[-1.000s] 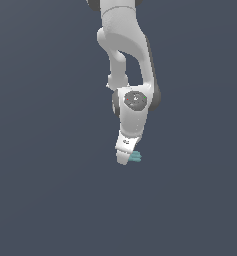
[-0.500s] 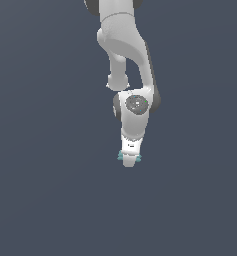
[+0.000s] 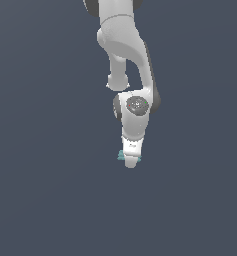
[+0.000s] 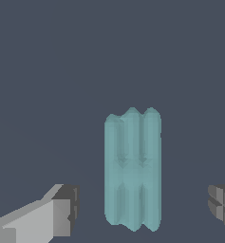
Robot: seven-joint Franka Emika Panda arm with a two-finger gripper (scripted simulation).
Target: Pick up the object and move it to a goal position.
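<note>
The object [image 4: 133, 171] is a small teal-green ridged rectangular piece lying flat on the dark grey floor. In the wrist view it sits between my two fingers, with a gap on each side: one finger [image 4: 61, 211] is on one side and the other finger [image 4: 222, 203] is at the frame edge. My gripper [image 4: 143, 207] is open and empty. In the exterior view the white gripper [image 3: 131, 162] points down at the floor, and the object [image 3: 121, 155] peeks out on both its sides, more on the left.
The white arm [image 3: 125, 45] hangs down from the top of the exterior view. A plain dark grey floor [image 3: 50, 200] fills everything around it.
The gripper has moved down and to the exterior view's right over the object. The teal piece showed at the gripper's right before; now it peeks out on both sides, more on the left.
</note>
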